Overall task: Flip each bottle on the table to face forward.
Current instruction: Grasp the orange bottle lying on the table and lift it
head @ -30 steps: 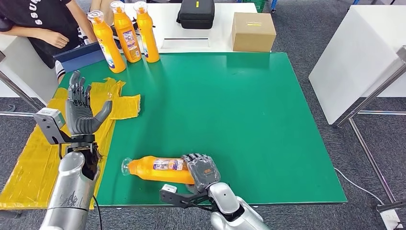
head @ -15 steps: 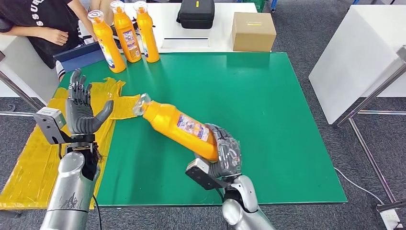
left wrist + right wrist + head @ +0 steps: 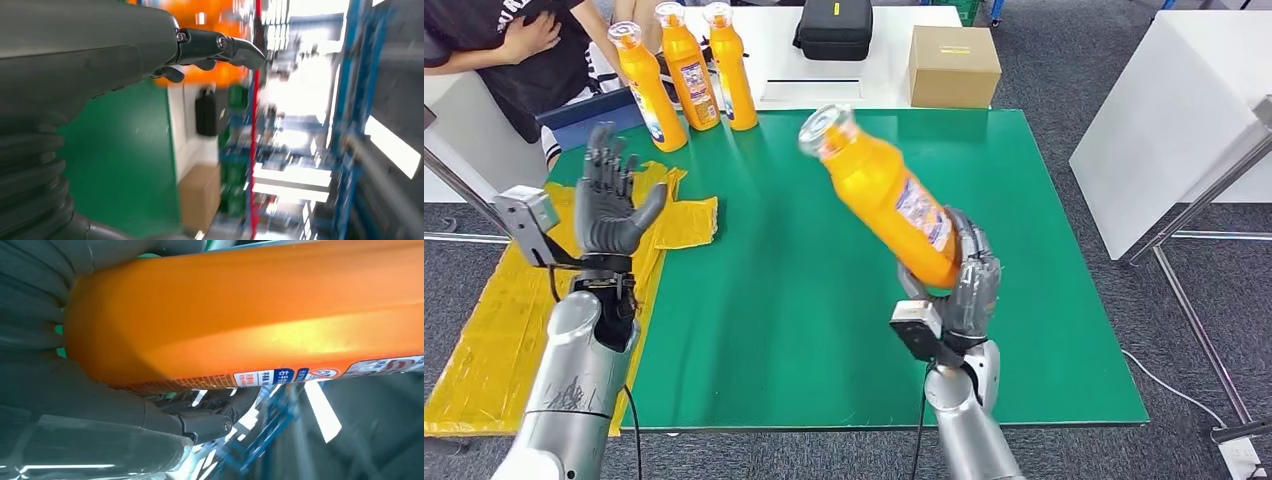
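Lifted since before, bottle (image 3: 889, 200) hangs tilted over green table (image 3: 804, 300).

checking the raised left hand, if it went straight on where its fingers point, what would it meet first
Probably the three upright bottles at the table's far left: the left hand points up and away toward them, though it is raised, so it might pass above.

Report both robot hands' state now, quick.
Left robot hand: open, raised, fingers spread, holding nothing.
Right robot hand: grips the orange bottle near its base, tilted above the table.
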Robot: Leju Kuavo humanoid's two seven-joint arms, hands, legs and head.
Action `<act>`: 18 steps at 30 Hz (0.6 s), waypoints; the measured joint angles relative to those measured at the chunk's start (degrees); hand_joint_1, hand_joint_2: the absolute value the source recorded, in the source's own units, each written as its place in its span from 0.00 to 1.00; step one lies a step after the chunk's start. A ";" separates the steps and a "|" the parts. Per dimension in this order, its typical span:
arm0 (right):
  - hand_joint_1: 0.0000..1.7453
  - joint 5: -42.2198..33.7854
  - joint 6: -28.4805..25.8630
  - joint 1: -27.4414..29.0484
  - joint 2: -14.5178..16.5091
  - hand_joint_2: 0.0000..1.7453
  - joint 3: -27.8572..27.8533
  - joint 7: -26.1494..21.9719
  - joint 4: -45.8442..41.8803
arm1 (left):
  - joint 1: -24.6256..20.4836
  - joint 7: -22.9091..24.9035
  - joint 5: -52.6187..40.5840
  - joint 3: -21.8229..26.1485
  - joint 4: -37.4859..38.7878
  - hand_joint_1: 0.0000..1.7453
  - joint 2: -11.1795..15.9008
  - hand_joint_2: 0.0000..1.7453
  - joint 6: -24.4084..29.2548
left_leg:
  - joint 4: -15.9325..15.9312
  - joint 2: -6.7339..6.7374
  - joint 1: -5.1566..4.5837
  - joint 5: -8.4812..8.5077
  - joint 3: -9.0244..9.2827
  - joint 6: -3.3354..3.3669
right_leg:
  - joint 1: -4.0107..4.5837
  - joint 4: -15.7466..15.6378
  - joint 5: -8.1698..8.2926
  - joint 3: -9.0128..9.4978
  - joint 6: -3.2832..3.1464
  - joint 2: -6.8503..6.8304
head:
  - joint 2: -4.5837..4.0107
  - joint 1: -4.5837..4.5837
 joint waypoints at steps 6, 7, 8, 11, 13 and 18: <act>1.00 -3.77 -0.10 -3.20 2.05 1.00 -1.17 -0.57 2.57 | -2.42 0.28 -4.25 -4.93 3.87 0.00 0.33 1.00 -4.86 | 0.01 0.07 -0.03 0.00 -0.01 0.00 | 0.00 0.01 0.02 0.00 0.02 0.09 | 0.00 -0.01; 1.00 -4.36 -0.10 -3.77 2.27 1.00 -1.04 -0.58 3.42 | -2.70 0.36 -5.13 -5.59 4.21 0.00 0.43 1.00 -5.32 | 0.01 0.05 -0.03 0.00 -0.02 0.00 | 0.00 0.01 0.02 0.00 0.02 0.08 | 0.00 -0.01; 1.00 -5.03 -0.10 -4.26 2.46 1.00 -0.76 -0.58 4.28 | -2.90 0.44 -5.96 -6.20 4.46 0.00 0.52 1.00 -5.74 | 0.00 0.04 -0.03 0.00 -0.03 0.00 | 0.00 0.01 0.02 0.00 0.02 0.08 | 0.00 -0.01; 1.00 -6.55 -0.10 -5.46 2.77 1.00 0.45 -0.62 6.61 | -3.25 0.64 -7.55 -7.53 4.88 0.00 0.73 1.00 -6.42 | 0.00 0.03 -0.02 0.00 -0.05 0.00 | 0.00 0.01 0.02 -0.02 0.02 0.07 | 0.00 -0.02; 1.00 -6.83 -0.10 -6.19 2.84 1.00 1.02 -0.63 7.90 | -3.58 0.68 -7.76 -8.22 5.14 0.00 0.90 1.00 -6.47 | 0.00 0.03 -0.02 0.00 -0.06 0.00 | 0.01 0.01 0.02 -0.03 0.02 0.07 | 0.00 -0.02; 1.00 -9.25 -0.07 -7.28 2.84 1.00 2.28 -0.65 10.16 | -3.87 0.76 -9.82 -8.97 5.34 0.00 1.29 1.00 -7.42 | 0.00 0.03 -0.02 0.00 -0.07 0.00 | 0.01 0.02 0.02 -0.02 0.02 0.07 | 0.00 -0.01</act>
